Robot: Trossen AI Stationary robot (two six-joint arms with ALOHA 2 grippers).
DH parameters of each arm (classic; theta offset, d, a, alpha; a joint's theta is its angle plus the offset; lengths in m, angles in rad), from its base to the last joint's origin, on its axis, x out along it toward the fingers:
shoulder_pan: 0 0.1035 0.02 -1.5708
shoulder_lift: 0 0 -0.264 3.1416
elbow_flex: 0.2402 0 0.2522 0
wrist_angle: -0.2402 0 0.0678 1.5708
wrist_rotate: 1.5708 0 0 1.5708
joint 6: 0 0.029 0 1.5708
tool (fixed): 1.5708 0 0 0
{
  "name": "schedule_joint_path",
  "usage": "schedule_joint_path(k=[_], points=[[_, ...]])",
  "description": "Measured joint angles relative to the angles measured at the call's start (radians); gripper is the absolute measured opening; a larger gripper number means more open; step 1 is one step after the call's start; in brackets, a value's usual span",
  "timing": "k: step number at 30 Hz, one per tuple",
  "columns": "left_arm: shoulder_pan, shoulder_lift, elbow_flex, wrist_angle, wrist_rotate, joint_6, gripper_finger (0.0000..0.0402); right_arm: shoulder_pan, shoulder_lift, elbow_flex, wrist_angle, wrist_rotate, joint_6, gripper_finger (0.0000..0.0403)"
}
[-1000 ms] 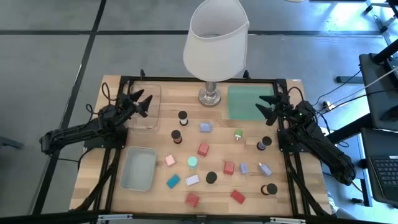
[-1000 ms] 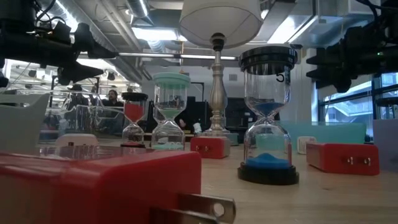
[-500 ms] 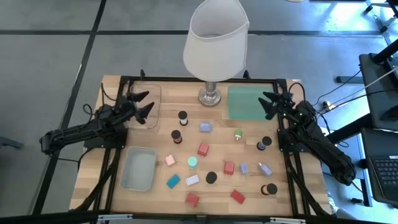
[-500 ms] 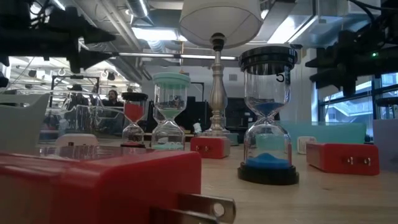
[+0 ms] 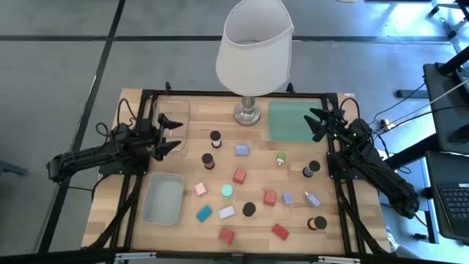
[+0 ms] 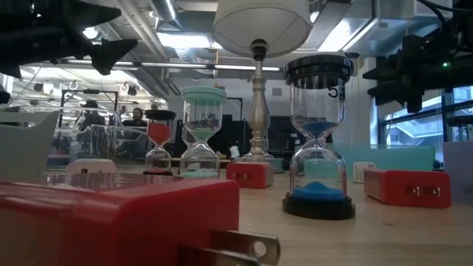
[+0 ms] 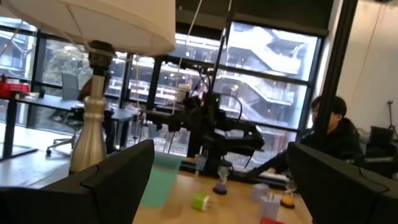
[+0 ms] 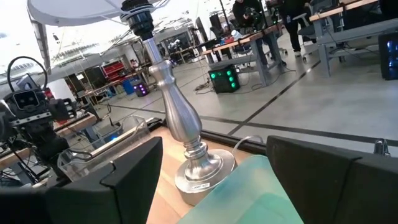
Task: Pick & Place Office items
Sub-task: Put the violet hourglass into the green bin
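The lamp [image 5: 253, 51], with its white shade and silvery base, stands at the far middle of the wooden worktop [image 5: 190, 172] and serves as the landmark here. To the lamp's left, the left gripper [image 5: 171, 133] hovers over the clear tray [image 5: 174, 110], its fingers spread wide and holding nothing. To the lamp's right, the right gripper [image 5: 317, 125] hangs above the right edge of the green mat [image 5: 289, 119], which lies just beside the lamp base; its fingers stand apart and are empty too. The office items [image 5: 239, 176] lie scattered on the worktop in front of the lamp, all of them apart from both grippers: red, pink, lavender and teal blocks mixed with small round black-capped and mint-capped pieces. In the low view several of these show as little sand timers, one with blue sand [image 6: 318, 137] and one with a mint cap [image 6: 201, 133], with red blocks lying near them. A grey-blue bin [image 5: 163, 199] sits in front of the lamp and off to its left, nearer the front edge. In the left wrist view a person [image 7: 333, 134] sits in the room beyond the worktop.
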Motion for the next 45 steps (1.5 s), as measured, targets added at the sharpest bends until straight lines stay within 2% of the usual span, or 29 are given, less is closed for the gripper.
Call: schedule_joint_path(k=[7,12,17,24,30,37,45], points=[[0.0,0.0,0.002,0.077,-0.092,-0.113,0.0363,0.0,0.0,0.0,0.0,0.0,0.017,0.029],[-0.003,0.021,0.003,0.04,-0.184,-0.078,0.0363,0.0,0.0,0.0,0.0,0.018,0.016,0.029],[-0.041,0.118,0.003,0.097,-0.306,-0.039,0.0363,0.0,0.0,0.0,0.0,0.05,-0.001,0.029],[-0.121,0.319,0.004,0.338,-0.345,0.033,0.0363,0.0,0.025,0.036,0.0,0.053,-0.001,0.029],[-0.181,0.493,0.067,0.363,-0.441,0.108,0.0363,0.0,0.148,0.149,-0.028,0.03,-0.022,0.029],[-0.226,0.678,0.177,0.363,-0.487,0.195,0.0363,0.002,0.352,0.28,-0.137,0.017,-0.023,0.029],[-0.262,0.789,0.238,0.363,-0.488,0.234,0.0363,0.105,0.511,0.387,-0.239,-0.137,0.04,0.029]])
